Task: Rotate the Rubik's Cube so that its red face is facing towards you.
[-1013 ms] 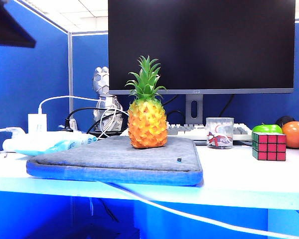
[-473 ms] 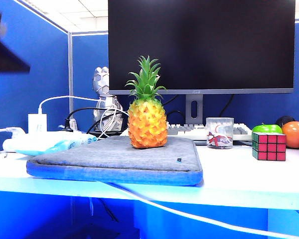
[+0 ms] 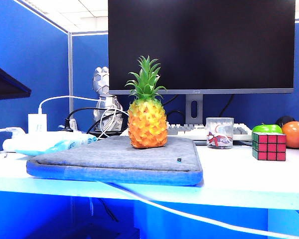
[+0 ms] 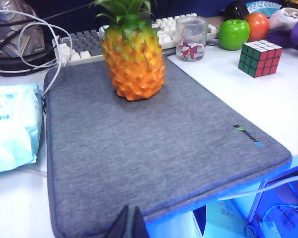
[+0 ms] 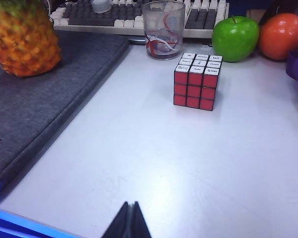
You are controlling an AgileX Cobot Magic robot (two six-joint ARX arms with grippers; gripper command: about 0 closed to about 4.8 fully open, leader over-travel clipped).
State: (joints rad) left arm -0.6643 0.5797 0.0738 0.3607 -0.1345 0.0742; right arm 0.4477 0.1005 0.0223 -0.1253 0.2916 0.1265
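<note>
The Rubik's Cube point(image 3: 269, 146) stands on the white desk at the right, its red face point(image 3: 276, 147) turned to the exterior camera and a green side on its left. In the right wrist view the Rubik's Cube point(image 5: 197, 82) shows the red face point(image 5: 194, 89) and a white top. The left wrist view has the Rubik's Cube point(image 4: 260, 58) far off beside the grey pad. My right gripper point(image 5: 130, 207) is shut and empty, hanging over bare desk well short of the cube. Over the pad's near edge my left gripper point(image 4: 131, 210) is shut and empty.
A toy pineapple point(image 3: 147, 114) stands on the grey pad point(image 3: 114, 159). Behind the cube are a green apple point(image 3: 267, 128), an orange fruit point(image 3: 295, 133), a glass cup point(image 3: 220, 132), a keyboard point(image 3: 189, 131) and a monitor point(image 3: 201, 45). A dark arm part point(image 3: 5, 84) juts in at the far left.
The dark arm part at the far left of the exterior view has dropped lower. The cube and the other objects have not moved.
</note>
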